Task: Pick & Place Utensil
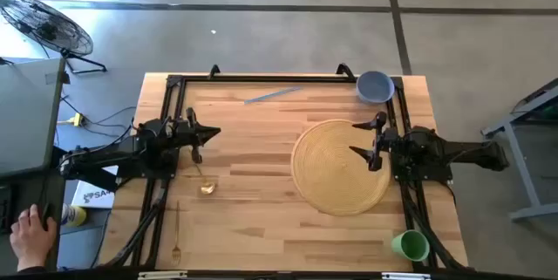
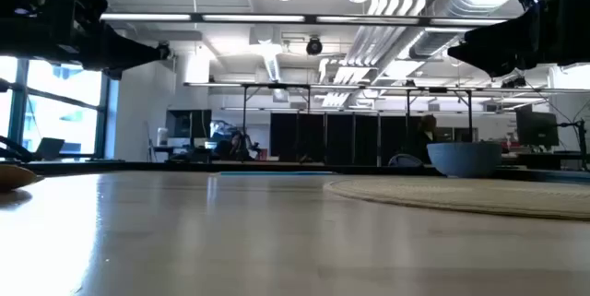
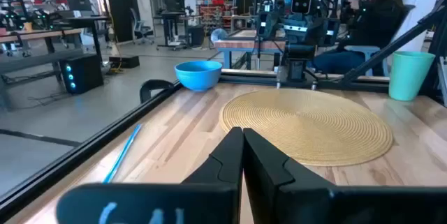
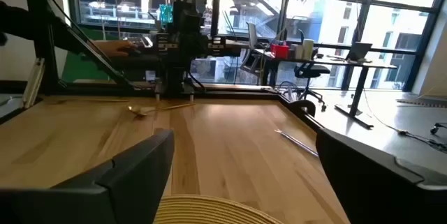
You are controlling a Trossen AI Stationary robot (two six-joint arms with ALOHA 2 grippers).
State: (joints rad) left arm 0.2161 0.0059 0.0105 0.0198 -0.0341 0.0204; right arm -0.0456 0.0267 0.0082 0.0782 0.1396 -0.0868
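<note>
A gold spoon [image 1: 206,185] lies flat on the wooden table, near my left arm; it also shows far off in the right wrist view [image 4: 139,110] and at the low view's left edge [image 2: 13,176]. A second thin gold utensil [image 1: 176,233] lies by the table's near edge. A round woven placemat [image 1: 336,171] sits right of centre. My left gripper [image 1: 215,132] hovers shut above the table, just beyond the spoon. My right gripper [image 1: 353,139] is open, raised over the placemat's far part. Neither gripper touches anything.
A blue bowl [image 1: 375,86] stands at the far right corner and a green cup [image 1: 410,245] at the near right corner. A thin blue stick [image 1: 272,95] lies near the far edge. A black frame [image 1: 261,78] rims the table. A person's hand [image 1: 29,228] shows off the table, left.
</note>
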